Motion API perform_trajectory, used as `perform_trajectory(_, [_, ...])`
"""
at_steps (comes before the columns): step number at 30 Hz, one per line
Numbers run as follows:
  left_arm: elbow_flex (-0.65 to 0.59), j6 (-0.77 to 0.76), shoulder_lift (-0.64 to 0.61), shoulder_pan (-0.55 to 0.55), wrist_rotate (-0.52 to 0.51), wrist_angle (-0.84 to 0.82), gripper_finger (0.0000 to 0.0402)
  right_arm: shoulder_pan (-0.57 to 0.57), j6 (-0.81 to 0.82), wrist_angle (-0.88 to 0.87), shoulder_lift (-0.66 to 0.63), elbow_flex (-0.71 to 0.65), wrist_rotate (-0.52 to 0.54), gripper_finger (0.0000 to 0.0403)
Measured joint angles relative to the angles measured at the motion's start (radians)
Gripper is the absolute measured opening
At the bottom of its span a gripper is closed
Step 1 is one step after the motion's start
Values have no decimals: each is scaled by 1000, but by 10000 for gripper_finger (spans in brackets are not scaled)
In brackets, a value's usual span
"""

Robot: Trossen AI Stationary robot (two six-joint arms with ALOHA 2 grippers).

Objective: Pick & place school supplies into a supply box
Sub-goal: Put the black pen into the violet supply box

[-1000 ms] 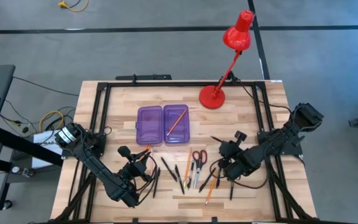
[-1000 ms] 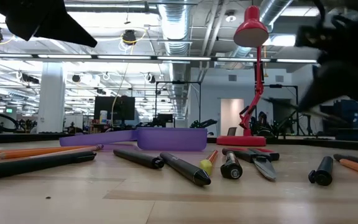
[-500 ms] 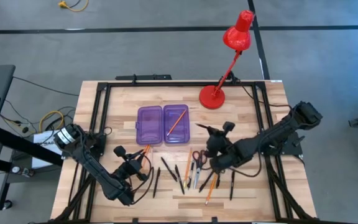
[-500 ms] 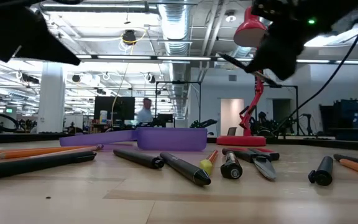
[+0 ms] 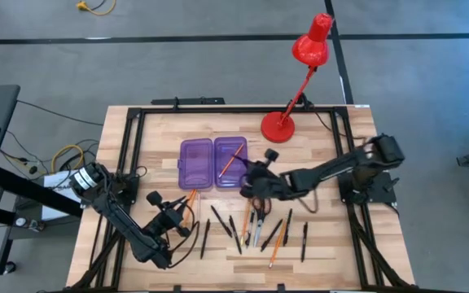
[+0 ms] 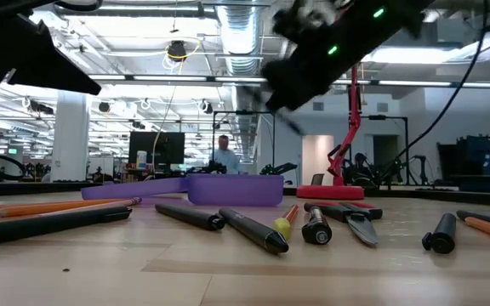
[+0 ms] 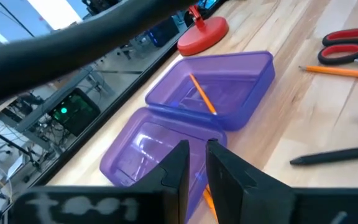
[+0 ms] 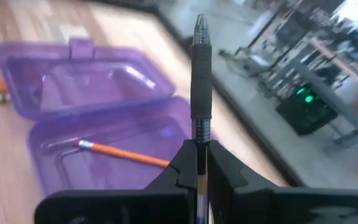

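On the wooden table (image 5: 161,130), the right gripper (image 8: 199,163) is pinching a dark pen (image 8: 200,87) above the open purple case (image 5: 214,163) holding one orange pencil (image 8: 124,153), so I judge lowering and releasing comes next, while the left gripper (image 7: 194,163), nearly closed and seemingly empty, is waiting beside the case.

You are losing the slim dark pen's (image 8: 200,93) lower end between the right fingers (image 8: 229,171); the background is blurring.

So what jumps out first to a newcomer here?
The right gripper, jaws shut on a dark pen, hangs beside the open purple case, which holds one orange pencil. Then the red desk lamp at the table's far edge, and the scissors among the loose pens.
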Motion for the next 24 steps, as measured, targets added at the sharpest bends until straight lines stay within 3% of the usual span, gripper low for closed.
perform_trajectory(6, [1,0,0,-10,11,0,44,-66,66,-15,156,133,-72,0])
perform_trajectory(10, [2,-5,0,-13,11,0,44,-122,216,-130,211,218,-167,0])
perform_trajectory(15, [2,-8,0,-13,10,-1,44,-200,391,-249,211,274,-296,0])
perform_trajectory(24, [2,-8,0,-13,3,0,44,-210,413,-252,210,272,-327,0])
